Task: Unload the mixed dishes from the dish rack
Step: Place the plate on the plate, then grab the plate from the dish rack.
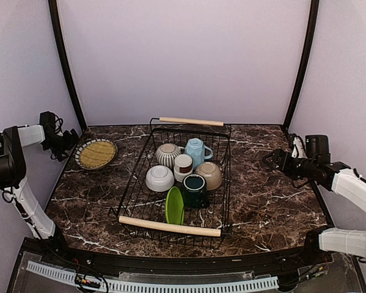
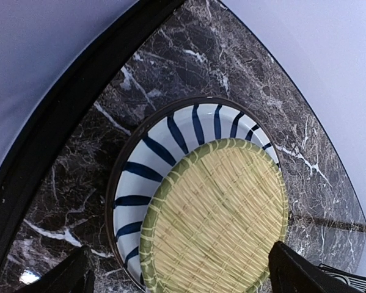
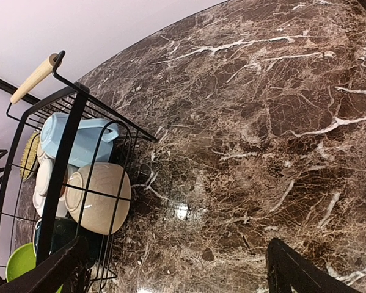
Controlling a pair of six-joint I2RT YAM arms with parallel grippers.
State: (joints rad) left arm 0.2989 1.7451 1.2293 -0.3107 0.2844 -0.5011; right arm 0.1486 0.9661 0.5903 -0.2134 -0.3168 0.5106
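Well, the left fingers (image 2: 296,274) are spread wide with nothing between them, hovering at the near edge of the olive plate (image 2: 219,220), which sits stacked on a blue-striped white plate (image 2: 149,162) at the bench's (image 1: 262,201) far left. Across the way, the right fingers (image 3: 292,268) gape open too, over the bench right of the dish rack (image 1: 170,226). Mid-bench, that rack holds a green plate (image 1: 174,206) on edge, a dark-teal mug (image 1: 194,186), white bowl (image 1: 159,178), beige bowl (image 1: 209,174), small white-brown cup (image 1: 183,165), grey-striped mug (image 1: 167,154) and light-blue mug (image 1: 196,150).
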